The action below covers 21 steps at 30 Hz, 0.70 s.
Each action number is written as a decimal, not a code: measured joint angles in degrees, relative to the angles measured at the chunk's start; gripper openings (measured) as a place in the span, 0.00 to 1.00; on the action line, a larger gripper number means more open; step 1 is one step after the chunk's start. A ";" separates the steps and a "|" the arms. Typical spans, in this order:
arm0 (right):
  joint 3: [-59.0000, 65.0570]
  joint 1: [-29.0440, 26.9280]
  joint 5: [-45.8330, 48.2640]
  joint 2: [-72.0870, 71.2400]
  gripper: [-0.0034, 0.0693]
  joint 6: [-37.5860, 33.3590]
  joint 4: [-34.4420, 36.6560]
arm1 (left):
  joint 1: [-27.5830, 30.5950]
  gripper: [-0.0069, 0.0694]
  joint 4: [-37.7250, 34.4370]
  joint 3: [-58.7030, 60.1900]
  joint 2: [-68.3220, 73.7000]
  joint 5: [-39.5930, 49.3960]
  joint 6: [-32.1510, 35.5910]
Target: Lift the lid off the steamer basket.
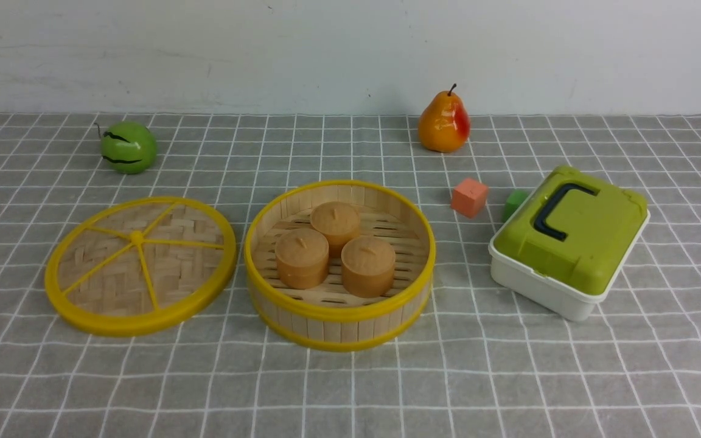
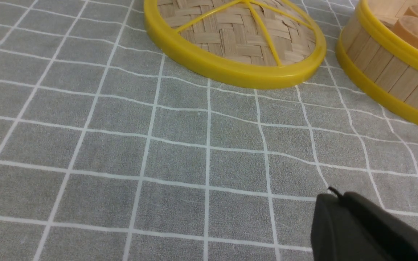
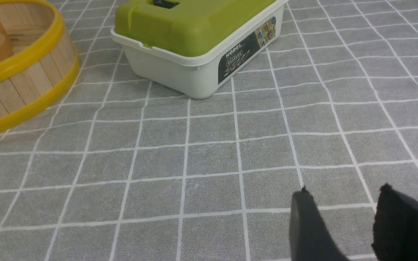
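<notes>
The lid (image 1: 140, 264), a woven bamboo disc with yellow rim and spokes, lies flat on the cloth left of the steamer basket (image 1: 339, 310). The basket stands uncovered with three brown buns (image 1: 333, 252) inside. Neither gripper shows in the front view. In the left wrist view my left gripper (image 2: 334, 197) has its jaws together and empty above the cloth, near the lid (image 2: 238, 40) and the basket (image 2: 386, 69). In the right wrist view my right gripper (image 3: 343, 197) is open and empty above the cloth, with the basket (image 3: 24, 76) off to one side.
A white box with a green lid and dark handle (image 1: 569, 240) stands right of the basket and shows in the right wrist view (image 3: 198, 32). A red cube (image 1: 469, 197) and a green cube (image 1: 513, 202) lie behind. A pear (image 1: 444, 121) and a green melon (image 1: 128, 146) stand at the back.
</notes>
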 joint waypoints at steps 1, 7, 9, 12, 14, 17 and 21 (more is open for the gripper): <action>0.00 0.00 0.00 0.00 0.38 0.00 0.00 | 0.00 0.10 0.00 0.00 0.00 0.00 0.00; 0.00 0.00 0.00 0.00 0.38 0.00 0.00 | 0.00 0.11 0.00 0.00 0.00 0.00 0.00; 0.00 0.00 0.00 0.00 0.38 0.00 0.00 | 0.00 0.11 0.00 0.00 0.00 0.00 0.00; 0.00 0.00 0.00 0.00 0.38 0.00 0.00 | 0.00 0.11 0.00 0.00 0.00 0.00 0.00; 0.00 0.00 0.00 0.00 0.38 0.00 0.00 | 0.00 0.12 0.00 0.00 0.00 0.00 0.00; 0.00 0.00 0.00 0.00 0.38 0.00 0.00 | 0.00 0.12 0.00 0.00 0.00 0.00 0.00; 0.00 0.00 0.00 0.00 0.38 0.00 0.00 | 0.00 0.12 0.00 0.00 0.00 0.00 0.00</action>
